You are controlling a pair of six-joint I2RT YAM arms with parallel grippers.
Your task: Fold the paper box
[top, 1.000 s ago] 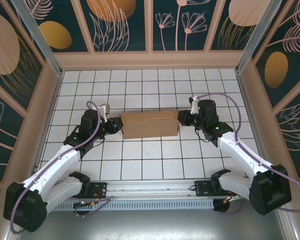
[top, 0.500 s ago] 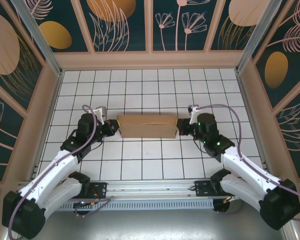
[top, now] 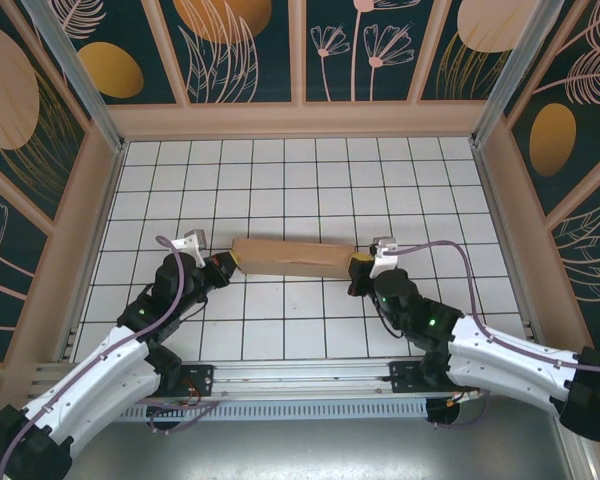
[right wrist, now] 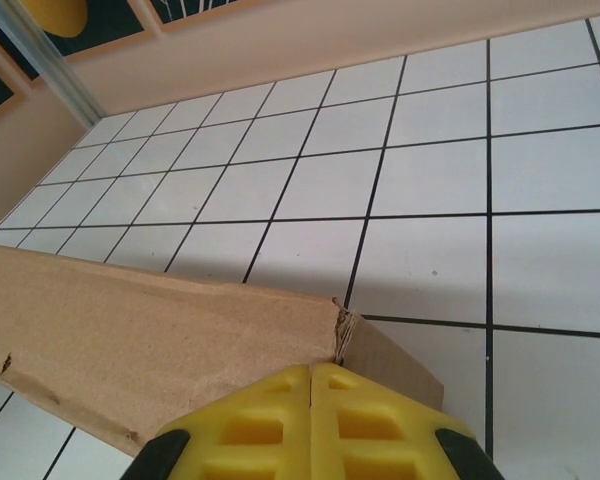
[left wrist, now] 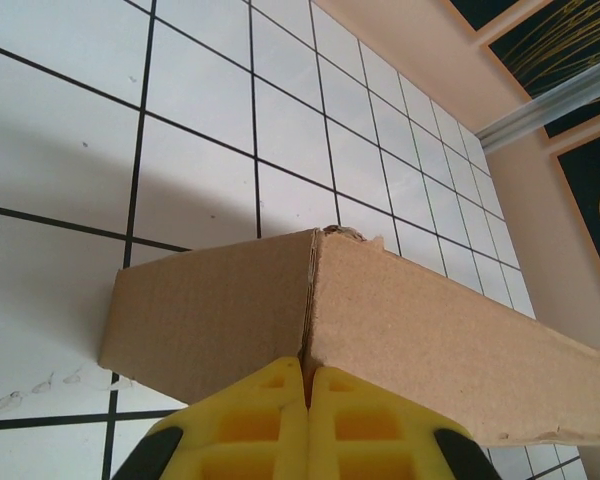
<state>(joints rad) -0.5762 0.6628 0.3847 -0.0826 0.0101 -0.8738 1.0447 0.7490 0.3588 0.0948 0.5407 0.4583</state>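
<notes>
White tiles ruled with black lines made up the table (top: pixel 280 170) under my arms, and the paper box (top: pixel 292 258) hung over the middle of it, stretched lengthwise between my two grippers. My left gripper (top: pixel 223 266) was clenched on the box's left end. In the left wrist view the yellow pads (left wrist: pixel 250 425) met flush just below the box's corner seam, with a thin edge of cardboard nipped between them. My right gripper (top: pixel 360 272) was clamped the same way on the box's right end, where the corner looked a little frayed and crushed. A shadow lay on the tiles beneath the box's left end, so I judged that end was raised off the surface rather than resting on it.

I took that two-ended pinch to be deliberate. Gripping both end corners at once kept the long side from sagging and kept the end panels turned in against it. From above the box showed as a narrow brown strip, which suggested it stood on edge. The painted wall (top: pixel 300 50) stood well beyond the box, leaving room to work.
</notes>
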